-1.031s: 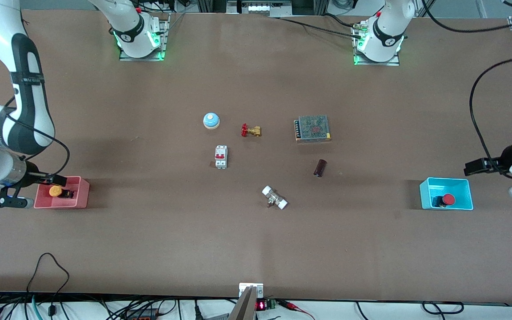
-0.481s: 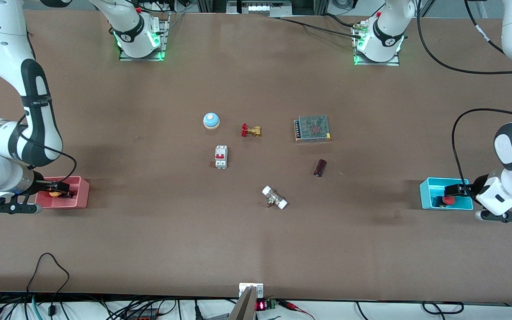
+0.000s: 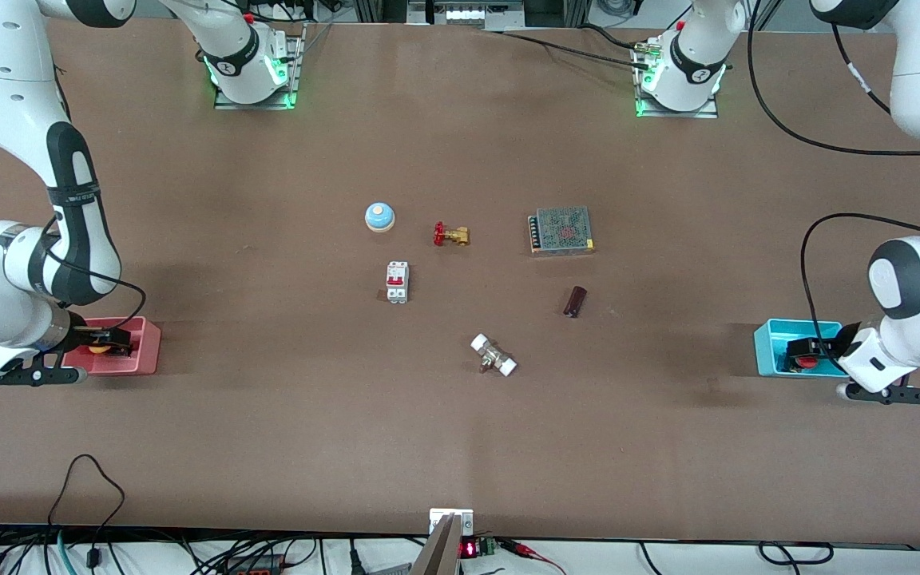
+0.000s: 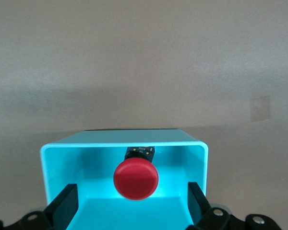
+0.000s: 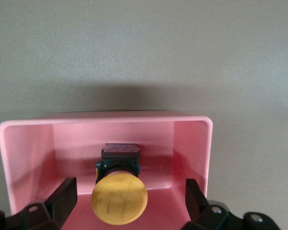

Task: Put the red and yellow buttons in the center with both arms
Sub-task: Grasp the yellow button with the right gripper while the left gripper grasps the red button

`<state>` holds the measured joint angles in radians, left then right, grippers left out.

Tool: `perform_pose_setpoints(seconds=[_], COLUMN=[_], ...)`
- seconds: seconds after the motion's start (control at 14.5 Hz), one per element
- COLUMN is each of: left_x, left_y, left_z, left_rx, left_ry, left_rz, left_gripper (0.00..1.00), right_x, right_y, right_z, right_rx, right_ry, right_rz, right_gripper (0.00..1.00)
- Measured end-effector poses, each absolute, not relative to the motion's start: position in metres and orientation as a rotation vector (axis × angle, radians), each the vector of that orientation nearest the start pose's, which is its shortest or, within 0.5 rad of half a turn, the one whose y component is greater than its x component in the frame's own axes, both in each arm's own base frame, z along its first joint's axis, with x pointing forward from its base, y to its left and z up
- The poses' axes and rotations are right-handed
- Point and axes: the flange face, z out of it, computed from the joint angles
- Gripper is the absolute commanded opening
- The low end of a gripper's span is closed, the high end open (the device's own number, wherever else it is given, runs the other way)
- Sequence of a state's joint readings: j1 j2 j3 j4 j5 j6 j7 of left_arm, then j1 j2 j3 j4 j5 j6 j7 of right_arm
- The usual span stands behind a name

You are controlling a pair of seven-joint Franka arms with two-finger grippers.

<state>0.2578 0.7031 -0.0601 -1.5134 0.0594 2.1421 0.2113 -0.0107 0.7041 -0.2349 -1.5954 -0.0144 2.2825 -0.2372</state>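
While you're looking across the tabletop [image 3: 460, 447] from the right arm's end, you've got the right gripper [image 3: 113, 339] down in the pink bin [image 3: 148, 351], fingers [image 5: 62, 196] spread wide on either side of the yellow button [image 5: 119, 197] and not touching it, so nothing is grabbed. That button lies on its side in the bin, black body toward the bin's wall. Moving toward the middle you'll see the clutter: a blue bell [image 3: 379, 216], a white breaker [image 3: 397, 282] nearer the camera than the bell, a brass valve with a red handle [image 3: 450, 235] beside the bell, a white-ended fitting [image 3: 493, 355] nearest the camera, a small dark cylinder [image 3: 575, 301], and a mesh-topped power supply [image 3: 562, 231]. None of it is touching anything else. At the left arm's end, your left gripper [image 3: 805, 350] sits in the cyan bin [image 3: 765, 351], fingers [image 4: 65, 205] also apart, straddling the red button [image 4: 136, 179] with a gap on both sides. That one is tipped over too, cap facing the wrist camera. Both buttons are in their bins, well apart from the center.
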Motion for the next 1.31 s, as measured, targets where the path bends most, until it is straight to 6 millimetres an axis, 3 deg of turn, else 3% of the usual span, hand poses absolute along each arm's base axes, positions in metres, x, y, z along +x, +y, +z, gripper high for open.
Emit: perform_pose_setpoints(seconds=[0.28,0.55,0.83,1.17,1.31], left_x=[0.687,0.687,0.689,0.689,0.689], left_y=[0.149,0.152,0.151,0.143,0.129], left_z=[0.233,0.233,0.245,0.318,0.34], left_rx=[-3.146,-3.145,-3.142,-3.11,-3.114], left_ry=[0.048,0.032,0.02,0.047,0.017], left_rz=[0.126,0.126,0.109,0.087,0.078], left_gripper=[0.51,0.26,0.21,0.21,0.21], right_x=[0.686,0.69,0.69,0.687,0.686], right_y=[-0.145,-0.144,-0.146,-0.159,-0.159], right_z=[0.226,0.222,0.217,0.216,0.215], right_rx=[-3.297,-3.276,-3.249,-3.238,-3.233], right_ry=[-0.132,-0.118,-0.108,-0.07,-0.066], right_rz=[0.056,0.042,0.039,0.052,0.059], right_gripper=[1.0,0.99,0.91,0.91,0.83])
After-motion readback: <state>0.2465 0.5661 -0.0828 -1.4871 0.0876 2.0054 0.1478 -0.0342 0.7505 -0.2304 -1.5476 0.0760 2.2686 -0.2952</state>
